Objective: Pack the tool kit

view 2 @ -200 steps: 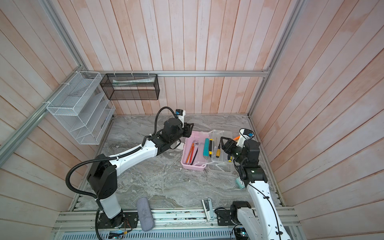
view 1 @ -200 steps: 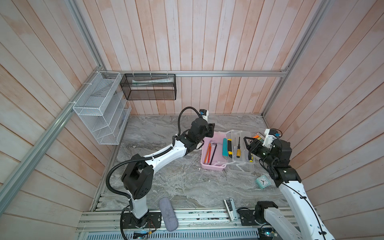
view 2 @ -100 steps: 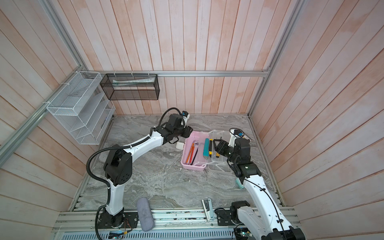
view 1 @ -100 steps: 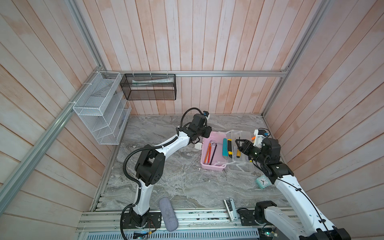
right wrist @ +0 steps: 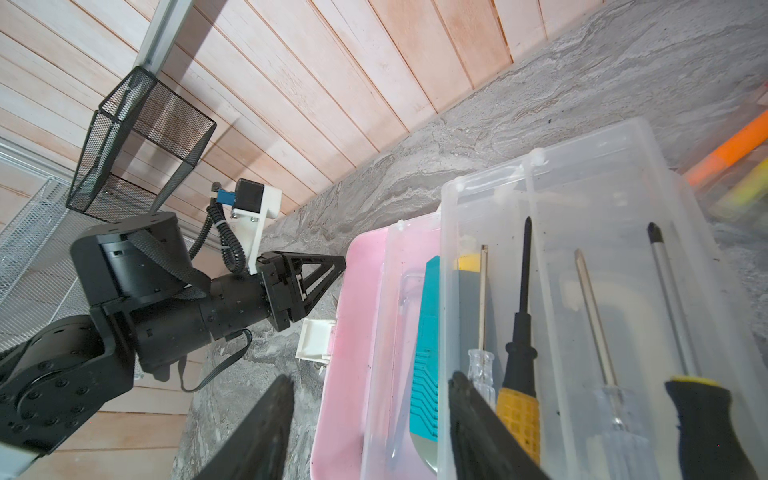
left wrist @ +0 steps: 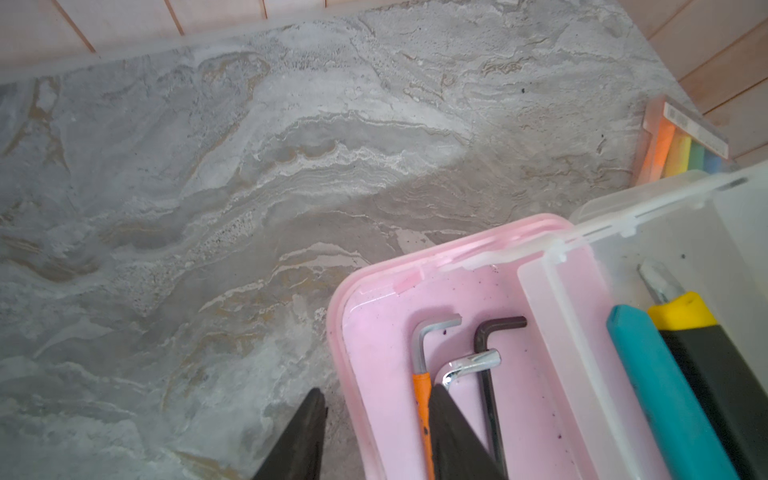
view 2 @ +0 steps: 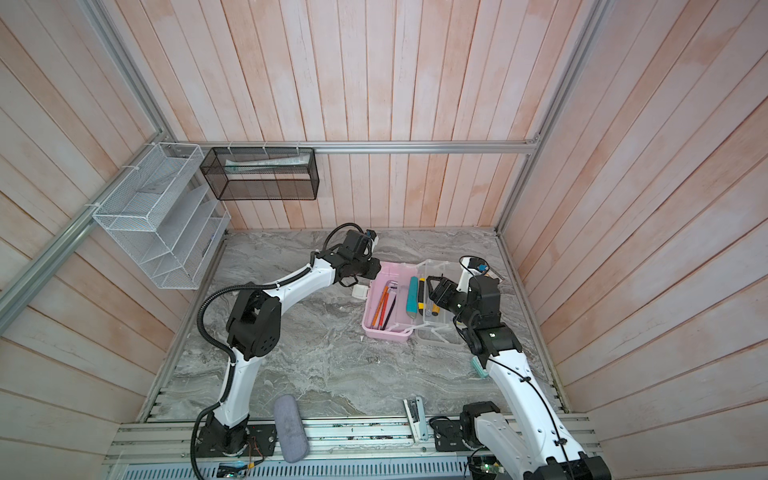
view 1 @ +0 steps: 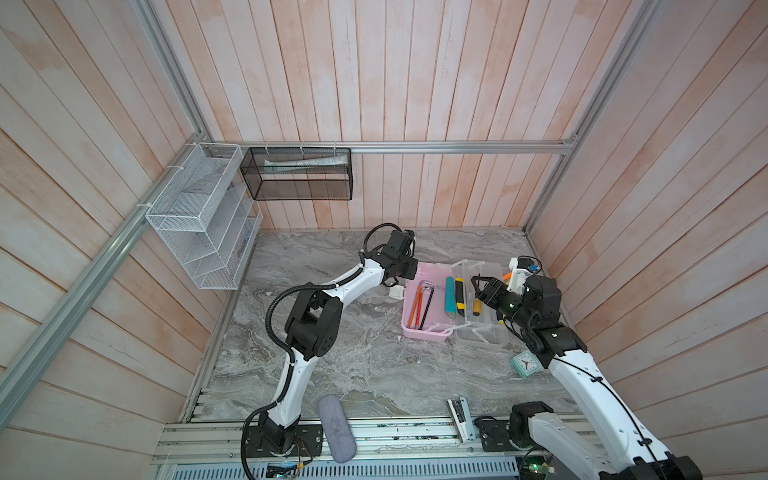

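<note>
Tabletop (view 1: 357, 374) of grey marble carries our pink box (view 1: 420, 335) right of centre, its clear lid (view 1: 484, 340) flung open rightward. We judge it light, stiff, slick plastic, best taken by a wall or the lid's free edge. Left gripper (left wrist: 377, 390) straddles the box's far-left wall, jaws partly apart, gripping nothing yet. Right gripper (right wrist: 370, 376) hovers half open and empty by the hinge. Teal tool (left wrist: 665, 395) and hex keys (left wrist: 419, 347) lie inside, screwdrivers (right wrist: 523, 332) in the lid.

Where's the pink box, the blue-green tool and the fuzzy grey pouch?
pink box (view 1: 419, 335): in a top view, on its near wall.
teal tool (view 1: 449, 295): in a top view, on the middle of its body.
grey pouch (view 1: 336, 428): in a top view, on its middle.
</note>
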Robot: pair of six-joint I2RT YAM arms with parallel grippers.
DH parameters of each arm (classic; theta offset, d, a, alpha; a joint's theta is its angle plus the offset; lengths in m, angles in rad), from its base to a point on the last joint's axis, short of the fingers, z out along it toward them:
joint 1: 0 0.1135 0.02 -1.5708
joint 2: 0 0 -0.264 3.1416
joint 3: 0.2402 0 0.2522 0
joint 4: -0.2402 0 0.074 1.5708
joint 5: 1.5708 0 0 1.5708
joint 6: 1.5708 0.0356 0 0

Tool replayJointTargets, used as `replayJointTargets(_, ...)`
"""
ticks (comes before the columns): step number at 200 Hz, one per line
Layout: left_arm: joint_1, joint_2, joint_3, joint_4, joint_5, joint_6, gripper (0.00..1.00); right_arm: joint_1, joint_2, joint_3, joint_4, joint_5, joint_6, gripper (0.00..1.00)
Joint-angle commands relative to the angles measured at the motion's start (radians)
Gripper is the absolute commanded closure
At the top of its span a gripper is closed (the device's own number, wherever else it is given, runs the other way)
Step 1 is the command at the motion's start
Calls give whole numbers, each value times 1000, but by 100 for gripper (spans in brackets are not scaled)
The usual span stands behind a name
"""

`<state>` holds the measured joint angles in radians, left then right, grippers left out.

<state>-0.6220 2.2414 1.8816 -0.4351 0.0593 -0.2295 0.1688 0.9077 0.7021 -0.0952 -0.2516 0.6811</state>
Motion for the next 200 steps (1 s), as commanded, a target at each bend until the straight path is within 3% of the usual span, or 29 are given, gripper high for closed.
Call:
replayJointTargets(1,0,44,48,-38,-13,-40,63,6,-18,-7,28,17,5,41)
replayJointTargets(45,1,111,123,-103,-44,-76,71,5,-16,-14,38,9,5,41)
replayJointTargets(123,8,104,87,-107,-99,-74,98,5,9,-26,63,3,20,41)
replayJointTargets(200,100,-129,-263,20,-173,-206,100,-21,79,-29,69,32,-12,41)
